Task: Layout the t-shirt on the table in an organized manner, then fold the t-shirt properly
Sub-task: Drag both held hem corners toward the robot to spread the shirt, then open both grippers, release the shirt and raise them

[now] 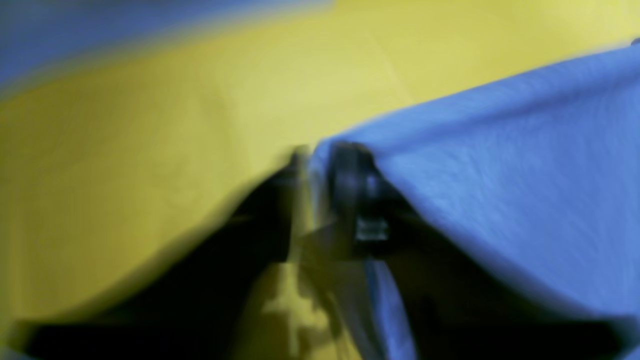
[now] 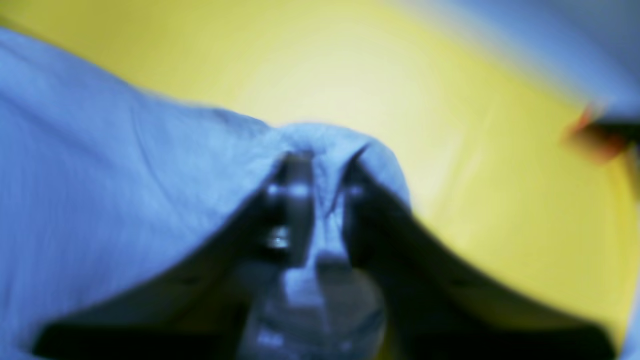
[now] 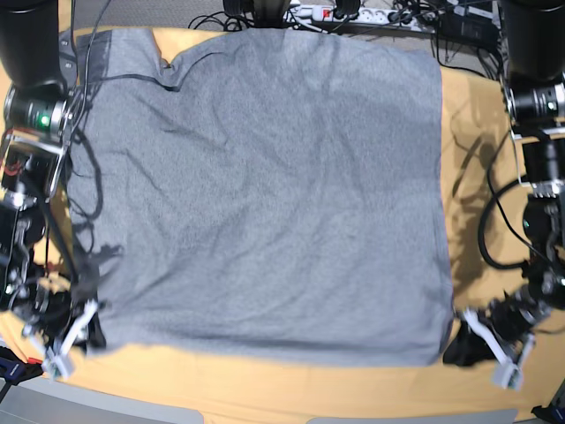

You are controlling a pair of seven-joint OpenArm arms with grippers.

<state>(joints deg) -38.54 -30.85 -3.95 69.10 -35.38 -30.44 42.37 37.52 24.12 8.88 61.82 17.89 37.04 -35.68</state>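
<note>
The t-shirt (image 3: 265,194) is spread out, its far part on the table (image 3: 459,177) and its near hem up in the air, plain grey side up, no lettering showing. Nearest the camera in the base view, its hem runs almost straight between the two grippers. The right gripper (image 3: 75,336) sits at the hem's corner on that view's left; its wrist view shows a bunch of cloth between slightly parted fingers (image 2: 292,195), though the blur leaves it unclear whether they pinch or are letting go. The left gripper (image 3: 485,340) is at the other corner, fingers (image 1: 350,180) a little apart with the shirt's edge against one; again too smeared to call it a grip. Further back the body looks smooth, only light wrinkles, and at the far end a sleeve and the neck reach the table's edge by the cables (image 3: 353,13). So the layout looks about done; the folding hasn't started.
</note>
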